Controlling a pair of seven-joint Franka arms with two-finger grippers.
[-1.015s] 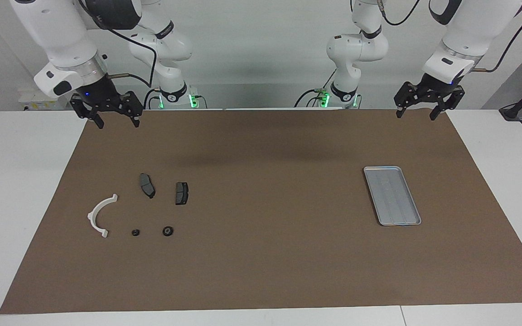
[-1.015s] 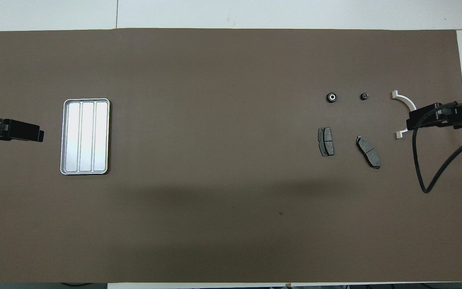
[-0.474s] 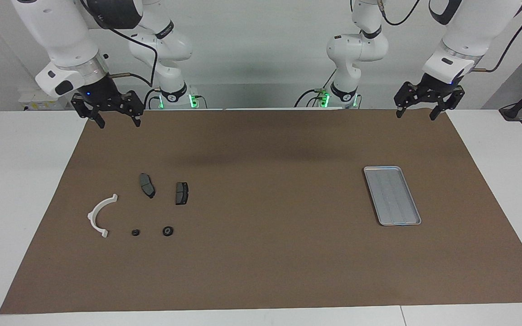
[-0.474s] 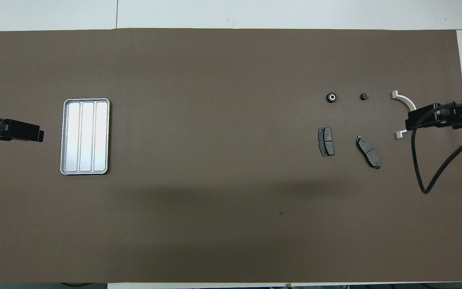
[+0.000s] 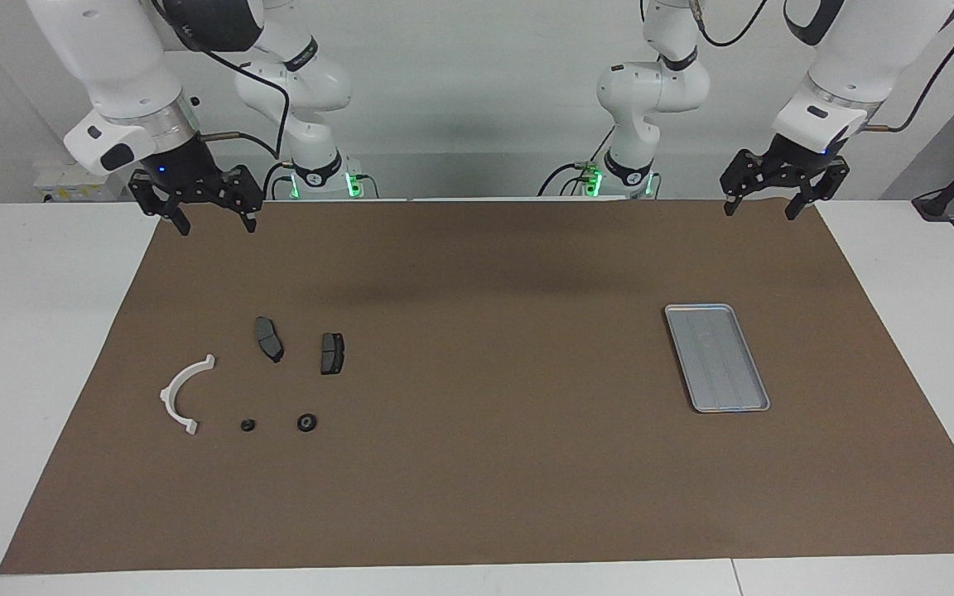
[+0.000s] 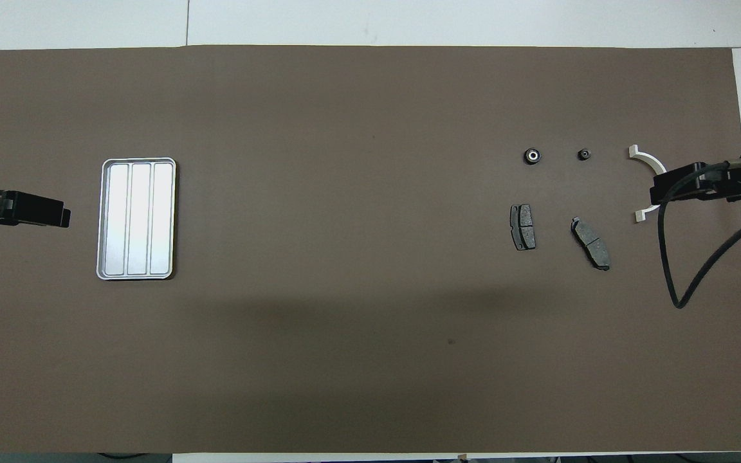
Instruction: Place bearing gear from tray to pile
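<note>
tray (image 5: 717, 358): holds nothing; bearing gear (image 5: 305, 422) already lies with the pile.
left gripper (image 5: 763, 202): open, empty.
right gripper (image 5: 214, 217): open, empty.
risk: a further grab would disturb the pile.

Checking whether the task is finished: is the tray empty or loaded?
Empty: the tray shows only its bare ribbed floor in both views.

A high camera across the table is facing the two robots, taking in both arms and the whole brown mat (image 5: 477, 463). A second camera is looking steeply down from above the robots' end. Both are standing well back, sharing the mat, the tray (image 5: 717, 358) and the scattered parts.
</note>
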